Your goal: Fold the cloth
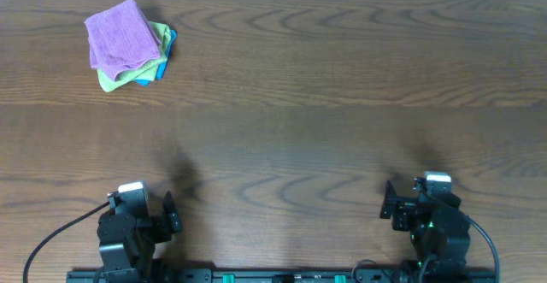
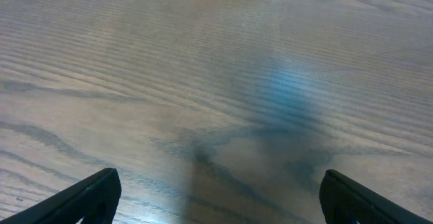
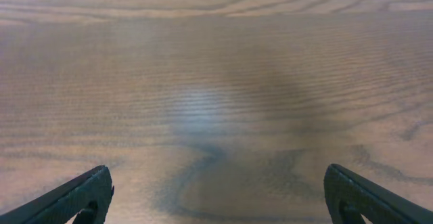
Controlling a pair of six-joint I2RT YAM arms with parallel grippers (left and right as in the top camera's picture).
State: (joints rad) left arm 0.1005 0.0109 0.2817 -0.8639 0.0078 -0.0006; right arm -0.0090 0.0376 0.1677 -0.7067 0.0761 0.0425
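In the overhead view, we see the left gripper (image 1: 171, 213) and the right gripper (image 1: 389, 204) low at the near edge of the table (image 1: 291, 129), well apart from each other. The pile of cloths (image 1: 128, 45) lies far off, almost straight ahead of the left gripper, near the table's far edge. It is much farther still from the right gripper. A purple cloth (image 1: 122, 33) lies on top, a green cloth (image 1: 115, 79) under it, and a blue cloth (image 1: 171, 42) peeks out beneath.

In the left wrist view, our fingers (image 2: 88, 200) sit at the bottom corners, spread wide, with bare wood grain between and ahead of them.

In the right wrist view, the fingers (image 3: 81, 197) are just as wide apart and grip only air above the wood.
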